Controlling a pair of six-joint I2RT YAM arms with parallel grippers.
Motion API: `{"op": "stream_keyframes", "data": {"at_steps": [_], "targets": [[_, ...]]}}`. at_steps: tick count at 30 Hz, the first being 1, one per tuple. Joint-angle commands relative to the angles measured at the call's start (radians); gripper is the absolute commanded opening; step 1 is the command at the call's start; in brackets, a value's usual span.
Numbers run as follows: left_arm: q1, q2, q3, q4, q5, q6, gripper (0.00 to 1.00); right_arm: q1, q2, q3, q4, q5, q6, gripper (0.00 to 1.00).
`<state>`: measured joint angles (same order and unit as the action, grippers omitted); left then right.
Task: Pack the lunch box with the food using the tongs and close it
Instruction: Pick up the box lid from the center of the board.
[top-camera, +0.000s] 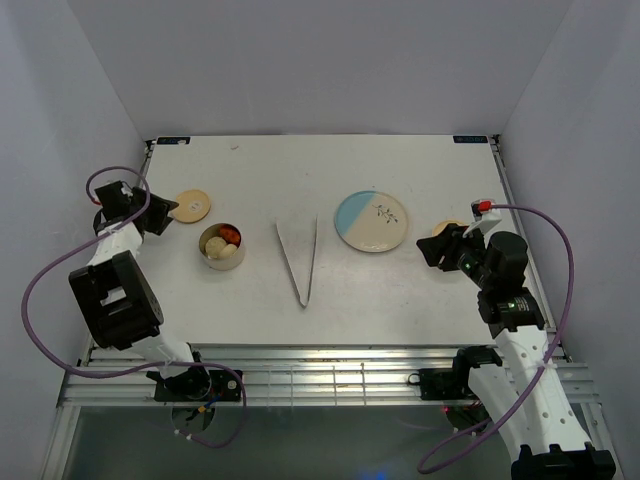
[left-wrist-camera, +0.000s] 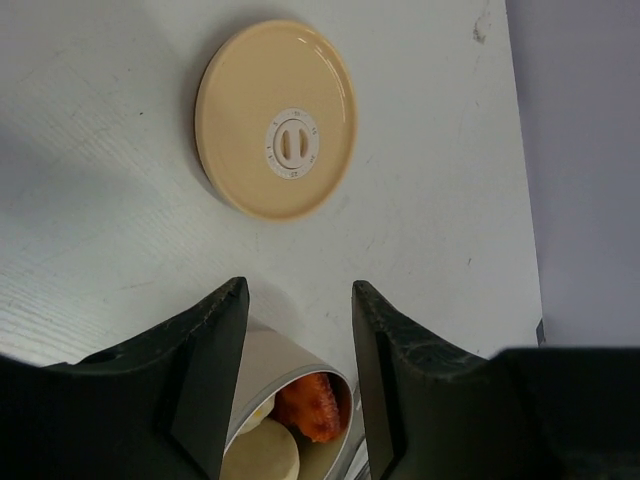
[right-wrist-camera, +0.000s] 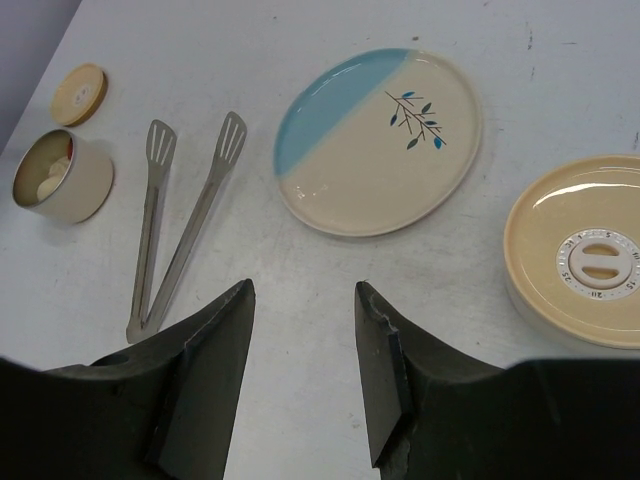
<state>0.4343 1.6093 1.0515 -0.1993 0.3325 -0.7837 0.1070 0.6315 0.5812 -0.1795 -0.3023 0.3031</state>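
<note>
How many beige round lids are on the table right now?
2. One lid lies flat at the far left, beyond the open food container; the other lid is at the right, beside the plate, possibly sitting on a second container.

Worktop (top-camera: 400, 300): white, matte, rectangular; faint scuffs, a few small dark specks toward far edge.
Back wall (top-camera: 320, 60), left wall (top-camera: 50, 110), right wall (top-camera: 590, 110): plain pale grey-lilac panels, rising from far, left and right edges of worktop, boxing it in on three sides.
Blue label (top-camera: 172, 141) at far-left corner, second blue label (top-camera: 470, 139) at far-right corner.
Aluminium rails (top-camera: 330, 372) run along near edge.
Dark glossy surface (top-camera: 330, 440) below rails; kind unclear.
Light even, diffuse; shadows soft and short.
</note>
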Motion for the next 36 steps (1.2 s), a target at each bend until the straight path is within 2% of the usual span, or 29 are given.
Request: {"op": "stream_keyframes", "data": {"at_steps": [1,6,20,36], "targets": [[0.014,0.011,-0.045,0.103,0.011,-0.023,0.56,0.005,-0.015,-0.006,0.04,-0.011,-0.004,0.51],[0.023,0.047,-0.082,0.147,-0.003,-0.075,0.61,0.007,-0.023,-0.011,0.041,-0.006,-0.004,0.51],[0.027,0.195,-0.139,0.325,-0.012,-0.095,0.63,0.008,-0.018,-0.015,0.049,-0.006,-0.004,0.51],[0.02,0.299,-0.071,0.38,0.002,-0.091,0.61,0.011,0.002,-0.021,0.055,-0.001,-0.002,0.51]]}}
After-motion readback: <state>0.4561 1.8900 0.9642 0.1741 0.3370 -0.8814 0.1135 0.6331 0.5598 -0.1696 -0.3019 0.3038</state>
